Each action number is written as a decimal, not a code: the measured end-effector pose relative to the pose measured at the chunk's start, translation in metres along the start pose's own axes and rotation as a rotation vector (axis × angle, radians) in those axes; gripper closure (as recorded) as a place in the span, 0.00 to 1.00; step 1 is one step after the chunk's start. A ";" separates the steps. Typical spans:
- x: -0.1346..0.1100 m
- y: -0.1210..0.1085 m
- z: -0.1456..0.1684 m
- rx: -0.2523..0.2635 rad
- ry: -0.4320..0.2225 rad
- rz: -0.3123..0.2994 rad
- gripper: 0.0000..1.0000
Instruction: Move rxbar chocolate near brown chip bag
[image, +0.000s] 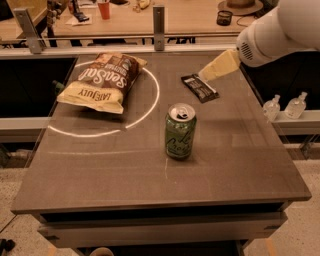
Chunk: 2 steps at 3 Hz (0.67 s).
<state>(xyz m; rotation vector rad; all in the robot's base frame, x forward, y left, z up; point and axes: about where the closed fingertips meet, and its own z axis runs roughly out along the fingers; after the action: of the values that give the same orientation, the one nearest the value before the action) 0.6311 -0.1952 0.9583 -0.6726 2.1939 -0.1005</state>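
The rxbar chocolate (199, 87), a small flat black bar, lies on the table at the back right of centre. The brown chip bag (102, 81) lies at the back left, its cream-yellow band toward the front. My gripper (206, 75) reaches in from the upper right on the white arm (280, 30). Its cream-coloured tip hangs well above the table, near the bar.
A green soda can (180, 131) stands upright at the table's centre, in front of the bar. A white ring of light (105, 102) curves around the bag. Two small clear bottles (285, 106) sit on a ledge to the right. A rail with posts (159, 27) borders the back edge.
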 end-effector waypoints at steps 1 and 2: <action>0.006 0.013 0.025 -0.047 0.044 0.080 0.00; 0.011 0.034 0.049 -0.139 0.113 0.111 0.00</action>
<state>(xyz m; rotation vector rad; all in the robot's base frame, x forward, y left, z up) 0.6469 -0.1646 0.9086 -0.6332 2.3583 0.0735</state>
